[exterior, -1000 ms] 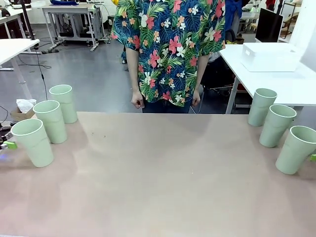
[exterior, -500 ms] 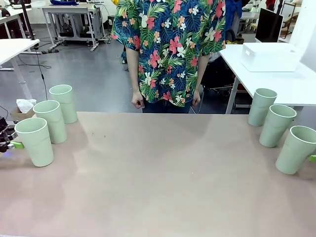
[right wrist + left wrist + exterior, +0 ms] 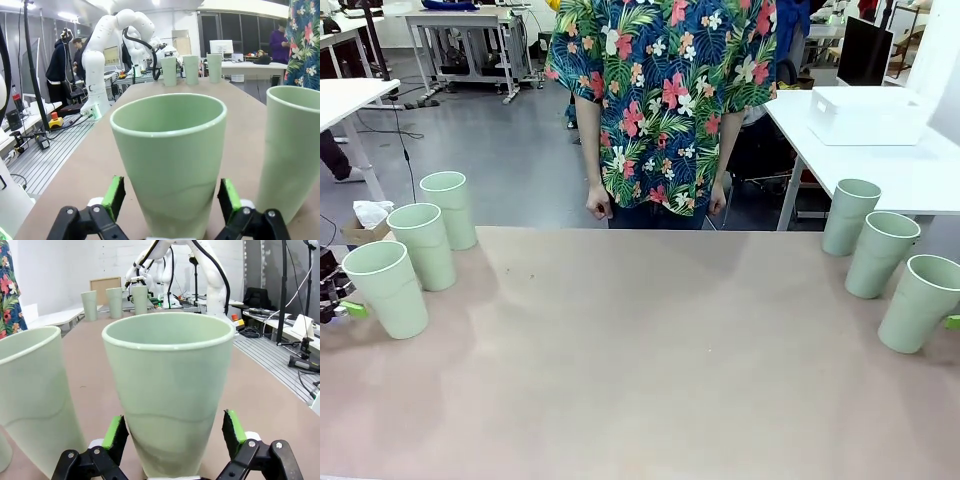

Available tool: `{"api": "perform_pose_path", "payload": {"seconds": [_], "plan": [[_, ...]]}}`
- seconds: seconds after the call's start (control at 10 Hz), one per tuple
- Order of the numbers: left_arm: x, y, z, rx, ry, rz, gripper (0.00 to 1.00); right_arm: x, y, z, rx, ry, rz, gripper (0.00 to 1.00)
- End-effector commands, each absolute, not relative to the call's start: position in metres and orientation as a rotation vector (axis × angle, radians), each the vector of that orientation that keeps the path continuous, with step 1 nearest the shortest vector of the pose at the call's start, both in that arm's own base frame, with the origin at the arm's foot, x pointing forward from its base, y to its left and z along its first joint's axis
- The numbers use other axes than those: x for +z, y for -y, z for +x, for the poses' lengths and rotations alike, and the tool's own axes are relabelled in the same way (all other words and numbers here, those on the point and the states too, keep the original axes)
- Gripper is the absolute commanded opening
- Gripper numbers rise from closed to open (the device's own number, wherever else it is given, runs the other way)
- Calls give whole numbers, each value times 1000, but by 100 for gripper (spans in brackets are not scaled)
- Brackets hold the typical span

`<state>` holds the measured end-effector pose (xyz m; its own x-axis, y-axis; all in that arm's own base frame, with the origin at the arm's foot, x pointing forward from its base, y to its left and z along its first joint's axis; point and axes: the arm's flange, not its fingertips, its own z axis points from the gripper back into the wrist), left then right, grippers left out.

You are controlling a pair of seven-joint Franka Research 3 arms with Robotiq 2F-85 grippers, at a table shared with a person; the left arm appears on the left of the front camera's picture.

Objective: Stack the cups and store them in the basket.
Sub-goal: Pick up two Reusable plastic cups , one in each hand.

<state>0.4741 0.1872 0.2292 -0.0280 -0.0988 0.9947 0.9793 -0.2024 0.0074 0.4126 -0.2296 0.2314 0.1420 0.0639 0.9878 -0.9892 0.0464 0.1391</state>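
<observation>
The near-left cup [image 3: 386, 290] sits slightly nearer the left edge of the counter [image 3: 640, 360] than half a second ago, when it stood shifted inward. The left end effector [image 3: 175, 421] straddles its base, held level, close against its walls; whether it grips, I cannot tell. The right end effector [image 3: 172, 184] stands open just short of the near-right cup [image 3: 918, 303]. The basket [image 3: 868, 115] rests on a white side counter [image 3: 920, 175] beyond the far right corner.

Six pale-green cups [image 3: 387, 288], all upright, unstacked. Left trio [image 3: 422, 245] runs diagonally near-to-far along left edge; right trio [image 3: 882, 253] mirrors it. White basket [image 3: 868, 115] sits far right on separate table [image 3: 930, 180].
</observation>
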Motion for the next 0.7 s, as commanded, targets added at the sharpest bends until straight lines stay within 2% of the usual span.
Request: {"api": "perform_pose_path", "payload": {"seconds": [0.0,0.6], "plan": [[222,-180,456,-1467,1060,-1242,100,227,223,409,1141,1080,1175,100],[222,-162,452,-1482,1057,-1275,100,217,211,410,1147,1050,1180,100]]}}
